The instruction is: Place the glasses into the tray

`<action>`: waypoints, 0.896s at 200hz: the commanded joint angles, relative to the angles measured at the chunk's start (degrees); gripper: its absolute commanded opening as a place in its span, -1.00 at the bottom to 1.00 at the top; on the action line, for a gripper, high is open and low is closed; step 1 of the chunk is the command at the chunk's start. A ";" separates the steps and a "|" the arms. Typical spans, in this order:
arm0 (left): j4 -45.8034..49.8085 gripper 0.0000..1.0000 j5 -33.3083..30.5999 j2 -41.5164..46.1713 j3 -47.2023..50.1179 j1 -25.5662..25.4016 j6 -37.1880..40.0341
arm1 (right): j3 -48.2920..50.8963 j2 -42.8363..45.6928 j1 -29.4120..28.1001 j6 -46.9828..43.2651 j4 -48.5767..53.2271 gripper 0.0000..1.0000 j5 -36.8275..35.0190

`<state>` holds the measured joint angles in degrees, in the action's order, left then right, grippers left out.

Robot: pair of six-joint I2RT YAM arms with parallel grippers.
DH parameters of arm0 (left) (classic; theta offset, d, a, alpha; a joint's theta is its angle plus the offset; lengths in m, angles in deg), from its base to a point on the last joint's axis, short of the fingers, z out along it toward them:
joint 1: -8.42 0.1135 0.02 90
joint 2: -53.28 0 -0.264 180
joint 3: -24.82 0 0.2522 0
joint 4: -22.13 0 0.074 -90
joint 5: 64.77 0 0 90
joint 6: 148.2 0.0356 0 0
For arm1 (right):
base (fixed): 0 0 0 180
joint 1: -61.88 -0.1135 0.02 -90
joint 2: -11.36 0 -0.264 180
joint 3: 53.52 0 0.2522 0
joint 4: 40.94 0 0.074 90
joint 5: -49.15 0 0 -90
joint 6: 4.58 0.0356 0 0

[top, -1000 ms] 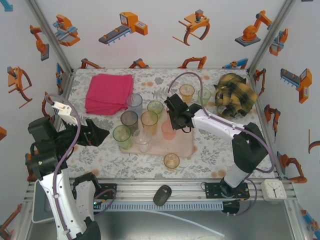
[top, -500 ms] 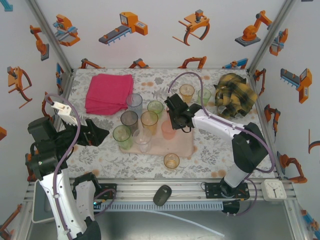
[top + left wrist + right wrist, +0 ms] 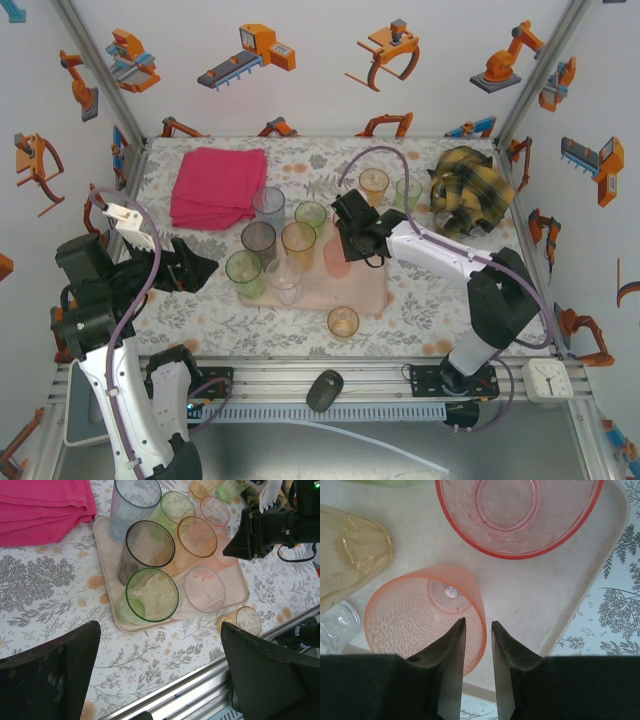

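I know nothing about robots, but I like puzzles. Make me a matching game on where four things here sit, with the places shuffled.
Things:
1. smoky grey glass
2. amber glass nearest the robot
3. magenta cloth
4. yellow-and-black checked bundle

Places:
A. far right corner
B. standing on the tray
C. far left
D. off the tray, just past its near edge

Pairs: 1-B, 2-D, 3-C, 4-A
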<state>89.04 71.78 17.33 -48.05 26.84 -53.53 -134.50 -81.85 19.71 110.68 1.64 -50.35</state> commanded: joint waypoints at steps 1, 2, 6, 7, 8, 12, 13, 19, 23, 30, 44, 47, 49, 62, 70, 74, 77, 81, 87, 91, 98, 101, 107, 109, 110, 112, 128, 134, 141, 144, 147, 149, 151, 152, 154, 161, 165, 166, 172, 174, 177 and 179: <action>-0.77 0.94 1.44 0.18 0.16 0.22 -0.68 | -1.06 2.17 0.24 -0.20 1.08 -0.29 0.01; -0.77 0.94 1.44 0.22 0.15 0.22 -0.70 | -1.11 2.16 0.24 -0.29 1.16 -0.29 0.01; -0.77 0.94 1.44 0.15 0.13 0.22 -0.65 | -1.30 2.23 0.25 -0.42 1.38 -0.27 0.00; -0.81 0.94 1.49 0.16 0.14 0.22 -0.68 | -1.36 2.24 0.25 -0.45 1.44 -0.27 0.05; -0.83 0.94 1.51 0.21 0.14 0.22 -0.70 | -1.54 2.28 0.25 -0.46 1.53 -0.26 0.08; -0.79 0.94 1.51 0.22 0.01 0.22 -0.66 | -1.82 2.35 0.25 -0.54 1.70 -0.25 0.09; -0.82 0.94 1.48 0.24 -0.01 0.22 -0.64 | -1.84 2.34 0.25 -0.55 1.73 -0.25 0.14; -0.80 0.94 1.45 0.15 -0.08 0.22 -0.67 | -2.17 2.41 0.25 -0.63 2.05 -0.24 0.09; -0.83 0.94 1.47 0.13 -0.12 0.22 -0.70 | -2.36 2.48 0.21 -0.73 2.18 -0.23 0.09; -0.81 0.94 1.48 0.05 -0.21 0.26 -0.69 | -2.60 2.72 0.20 -0.80 2.42 -0.23 0.09; -0.77 0.94 1.54 0.09 -0.29 0.22 -0.65 | -3.25 3.17 0.25 -0.90 3.05 -0.22 0.09; -0.81 0.94 1.53 0.02 -0.38 0.22 -0.63 | -3.39 3.39 0.25 -0.97 3.17 -0.21 0.26; -0.75 0.94 1.58 0.07 -0.39 0.22 -0.62 | -3.49 3.50 0.25 -1.10 3.30 -0.21 0.38; -0.57 0.94 1.58 0.04 -0.53 0.22 -0.61 | -4.65 4.34 0.25 -1.73 5.02 -0.21 1.60; -0.29 0.94 1.61 -0.06 -0.78 0.23 -0.49 | -5.55 5.35 0.24 -2.30 6.47 -0.20 2.10; -0.18 0.94 1.62 -0.06 -0.83 0.22 -0.43 | -5.95 5.98 0.25 -2.51 7.15 -0.20 2.20; -0.15 0.94 1.62 -0.02 -0.79 0.22 -0.38 | -6.12 6.46 0.25 -2.70 7.63 -0.20 2.20; -0.09 0.94 1.62 -0.08 -0.78 0.22 -0.34 | -6.35 7.31 0.25 -2.87 8.20 -0.20 2.20; -0.09 0.94 1.60 -0.05 -0.81 0.22 -0.20 | -6.66 8.59 0.25 -3.25 8.95 -0.19 2.19; -0.09 0.94 1.62 -0.02 -0.73 0.22 -0.26 | -6.92 9.47 0.29 -3.45 9.53 -0.18 2.14; -0.13 0.94 1.60 -0.24 -0.82 0.22 -0.14 | -7.52 10.85 0.52 -3.55 10.35 -0.16 2.22; -0.21 0.94 1.57 -0.26 -0.83 0.22 -0.12 | -7.85 11.54 0.70 -3.51 10.67 -0.13 2.69; -0.15 0.94 1.54 -0.22 -0.90 0.26 -0.10 | -8.52 12.59 1.42 -3.25 11.32 -0.08 3.89; -0.21 0.94 1.53 -0.34 -0.91 0.23 -0.10 | -8.78 12.92 1.71 -3.12 11.52 -0.06 4.25; -0.18 0.94 1.58 -0.39 -0.92 0.22 -0.10 | -8.88 13.07 1.86 -3.03 11.61 -0.05 4.41; -0.18 0.94 1.56 -0.41 -0.94 0.22 -0.05 | -9.11 13.43 2.17 -2.85 11.90 -0.04 4.82; -0.08 0.94 1.49 -0.50 -1.26 0.22 0.05 | -11.28 15.18 5.25 -1.50 13.41 0.04 7.54; 0.09 0.94 1.58 -0.65 -1.34 0.22 0.12 | -12.04 15.41 6.53 -1.35 13.90 0.05 8.50; 0.12 0.94 1.62 -0.85 -1.58 0.22 0.11 | -12.80 15.58 7.83 -1.60 14.20 0.05 8.98; 0.16 0.94 1.63 -0.81 -1.63 0.22 0.12 | -13.02 15.57 8.30 -1.83 14.36 0.05 8.79; 0.26 0.94 1.69 -0.87 -1.69 0.22 0.07 | -13.32 15.58 8.67 -1.99 14.42 0.05 8.49; 0.28 0.94 1.70 -0.88 -1.72 0.22 0.08 | -13.49 15.46 8.99 -2.04 14.47 0.05 8.28; 0.27 0.94 1.66 -0.93 -1.80 0.22 0.06 | -13.62 15.46 9.25 -2.11 14.57 0.05 8.03; 0.24 0.94 1.68 -0.90 -1.84 0.22 0.02 | -13.72 15.44 9.45 -2.13 14.63 0.05 7.93; 0.21 0.94 1.70 -0.91 -1.87 0.26 0.07 | -13.86 15.36 9.71 -2.14 14.74 0.05 7.81; 0.22 0.94 1.63 -0.88 -2.09 0.22 -0.07 | -14.24 15.19 10.81 -2.21 14.72 0.05 7.65; 0.22 0.94 1.64 -0.88 -2.13 0.22 -0.06 | -14.32 15.12 11.42 -2.31 14.51 0.05 7.66; 0.21 0.94 1.63 -0.93 -2.14 0.22 -0.03 | -14.29 15.14 11.51 -2.31 14.42 0.05 7.66; 0.38 0.94 1.55 -0.96 -2.17 0.22 -0.01 | -14.17 15.09 12.24 -2.56 13.89 0.04 7.53; 0.34 0.94 1.54 -0.90 -2.15 0.22 -0.05 | -14.12 15.08 12.59 -2.64 13.76 0.04 7.42; 0.41 0.94 1.55 -0.81 -2.15 0.27 0.03 | -14.08 15.07 12.99 -2.80 13.51 0.04 7.35; 0.41 0.94 1.56 -0.82 -2.15 0.23 0.07 | -14.04 15.01 13.23 -2.94 13.38 0.04 7.20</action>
<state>89.11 71.78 16.50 -48.29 26.84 -53.53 -147.94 -66.09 30.46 108.49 13.20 -43.79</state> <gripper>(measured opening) 0.972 0.523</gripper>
